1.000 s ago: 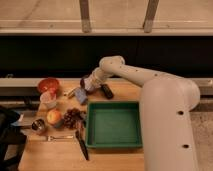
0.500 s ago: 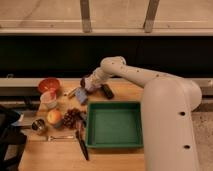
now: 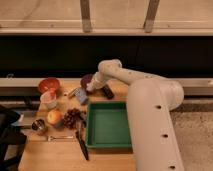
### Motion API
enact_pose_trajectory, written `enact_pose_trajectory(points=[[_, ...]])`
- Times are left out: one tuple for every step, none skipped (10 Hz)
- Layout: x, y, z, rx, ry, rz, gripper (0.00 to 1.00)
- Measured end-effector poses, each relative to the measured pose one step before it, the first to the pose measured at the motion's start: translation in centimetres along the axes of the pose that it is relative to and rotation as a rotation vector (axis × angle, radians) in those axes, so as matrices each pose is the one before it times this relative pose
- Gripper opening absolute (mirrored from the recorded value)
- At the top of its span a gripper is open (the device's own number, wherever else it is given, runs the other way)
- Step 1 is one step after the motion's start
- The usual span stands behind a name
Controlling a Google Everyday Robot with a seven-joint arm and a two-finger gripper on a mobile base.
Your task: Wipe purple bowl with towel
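The purple bowl [image 3: 86, 79] stands at the back of the wooden table, partly covered by my arm. My gripper [image 3: 92, 86] reaches down from the white elbow onto the bowl's front right rim. It is shut, and the pale whitish bunch at its tip looks like the towel [image 3: 90, 88], held against the bowl. The rest of the towel is hidden under the gripper.
An orange-red bowl [image 3: 49, 84] and a pale cup [image 3: 49, 99] stand to the left. A blue pad [image 3: 81, 96], grapes [image 3: 72, 118], an apple [image 3: 54, 117], a fork [image 3: 59, 137] and a dark utensil [image 3: 81, 142] lie nearby. A green tray [image 3: 108, 125] sits front right, and a black object [image 3: 107, 92] lies beside the gripper.
The gripper has moved down at the purple bowl's rim. Nothing else on the table has moved.
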Motion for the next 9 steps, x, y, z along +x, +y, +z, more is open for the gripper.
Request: enact_pose_trajectory(points=[[-0.403,0.196,0.208,0.01051,0.00278,-0.01373,0.00],[-0.352,0.136,0.079,0.00793,0.00068,-0.01098,0.00],[-0.695,0.130,-0.004,0.00995,-0.00470,-0.01559,0.00],[-0.598,0.056,0.081,0.00681,-0.00468,-0.01366,0.00],[-0.665,0.175,0.105,0.00267,-0.00551,-0.01490,0.00],[-0.739,0.404,0.461,-0.00237,-0.00078,-0.01707,0.00],[-0.356,0.486,0.435,-0.00693,0.00243,-0.01174,0.00],[-0.221,0.589,0.552,-0.00861,0.00554,-0.01404,0.00],[-0.039,0.544,0.170,-0.00708,0.00318,-0.01604,0.00]])
